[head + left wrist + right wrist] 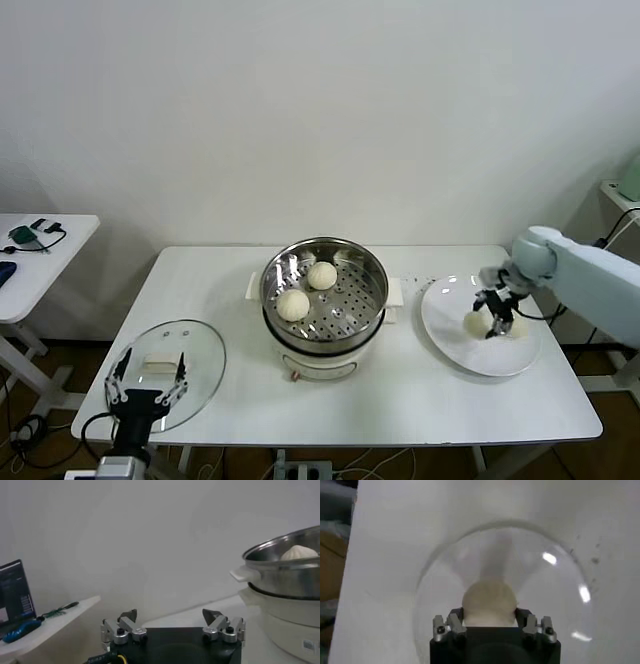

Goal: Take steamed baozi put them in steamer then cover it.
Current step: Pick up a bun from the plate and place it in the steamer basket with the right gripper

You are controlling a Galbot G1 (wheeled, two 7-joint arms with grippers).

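1. Fingers first: on my right gripper [489,622] they're narrowed around a steamed baozi [489,602], one finger on each side of it and touching it from what the right wrist view shows. That bun is held just above the white plate [445,570].

2. In the head view, the right gripper [497,318] is pointed down onto the plate [445,330], with the right arm [590,270] reaching in from the right edge and bent at the wrist. There's one bun [475,322] just beside the fingers on the steamer side, and a second pale one [518,326] on the other side, partly hidden by the gripper. I can't tell from up here which of them the fingers are on.

3. Left gripper [148,385] is spread wide and has nothing in it. The left wrist view shows the same thing, both fingertips [127,616] well apart with only air between them.

4. The left arm is low at the near-left corner of the table [400,400], gripper sitting over the near edge of the cover [170,372]. The cover lies flat on the table, handle up, well apart from the steamer.

5. The steamer [372,300] is at the table's middle, uncovered, with two baozi [293,304] on its perforated tray, near each other on the left-hand side.

6. There's a side table [40,270] off to the left with some small stuff on it.
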